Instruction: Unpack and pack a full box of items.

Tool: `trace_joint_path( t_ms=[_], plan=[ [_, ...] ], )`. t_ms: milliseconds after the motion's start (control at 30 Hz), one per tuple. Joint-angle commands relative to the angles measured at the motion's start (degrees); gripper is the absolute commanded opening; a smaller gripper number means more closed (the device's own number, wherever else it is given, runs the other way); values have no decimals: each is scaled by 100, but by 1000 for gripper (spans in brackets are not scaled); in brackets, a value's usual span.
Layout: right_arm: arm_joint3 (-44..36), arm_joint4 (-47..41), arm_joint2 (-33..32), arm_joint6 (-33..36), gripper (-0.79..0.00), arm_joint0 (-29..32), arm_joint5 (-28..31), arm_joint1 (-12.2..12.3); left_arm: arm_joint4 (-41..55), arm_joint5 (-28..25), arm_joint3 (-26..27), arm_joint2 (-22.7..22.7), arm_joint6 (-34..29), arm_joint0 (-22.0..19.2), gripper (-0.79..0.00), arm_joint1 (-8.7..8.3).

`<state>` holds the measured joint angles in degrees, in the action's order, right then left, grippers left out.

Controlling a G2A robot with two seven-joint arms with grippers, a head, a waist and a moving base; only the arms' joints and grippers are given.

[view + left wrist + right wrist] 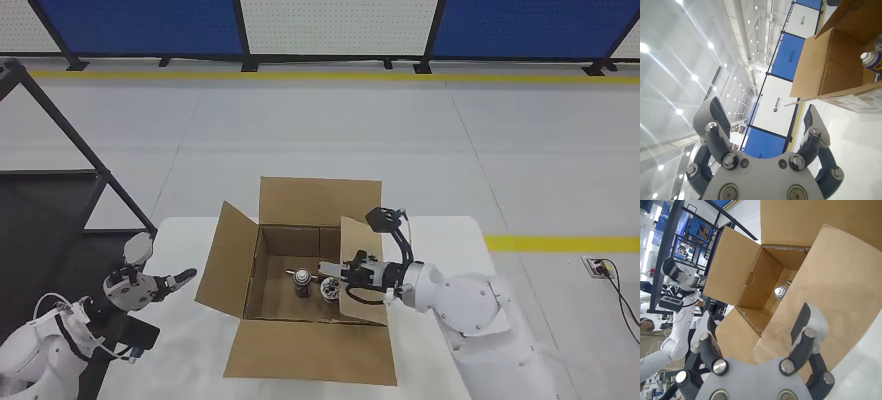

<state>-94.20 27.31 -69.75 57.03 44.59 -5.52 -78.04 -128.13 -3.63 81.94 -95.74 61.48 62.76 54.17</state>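
Note:
An open cardboard box [290, 240] stands in the middle of the white table, its flaps folded out except the right one, which leans in over the opening. Inside stands a spray can [300, 281] with a white cap, also seen as the can [780, 291] and the can [869, 58]. A small pale item [328, 290] lies next to it; what it is I cannot tell. My right gripper [336, 274] is open at the box's right flap [829, 285], its fingers on either side of the flap's edge and holding nothing. My left gripper [165, 281] is open and empty, left of the box and apart from it.
A black metal rack [60, 140] stands off the table's left side, close behind the left arm. Bare table [440, 240] shows right of the box. The front flap [310, 350] reaches toward the table's near edge.

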Motion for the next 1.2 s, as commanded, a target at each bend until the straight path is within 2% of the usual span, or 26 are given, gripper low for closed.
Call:
trace_joint_path(
  t_ms=[0, 267, 600, 967, 1167],
  plan=[
    [226, 63, 158, -121, 0, -85, -89, -19, 17, 14, -14, -14, 27, 30, 0, -13],
    [735, 200, 559, -423, 0, -286, -293, -79, 112, 57, -65, -95, 65, 118, 0, -56],
    [878, 84, 624, -518, 0, -310, -300, -81, 144, 79, -86, -54, 25, 176, 0, -95],
    [-15, -85, 196, -638, 0, 121, -24, 34, 279, 154, -137, 10, -145, 156, 0, -116],
    [-175, -121, 15, -690, 0, 294, 20, 90, 317, 125, -211, 221, -337, -25, 0, -104]
  ],
)
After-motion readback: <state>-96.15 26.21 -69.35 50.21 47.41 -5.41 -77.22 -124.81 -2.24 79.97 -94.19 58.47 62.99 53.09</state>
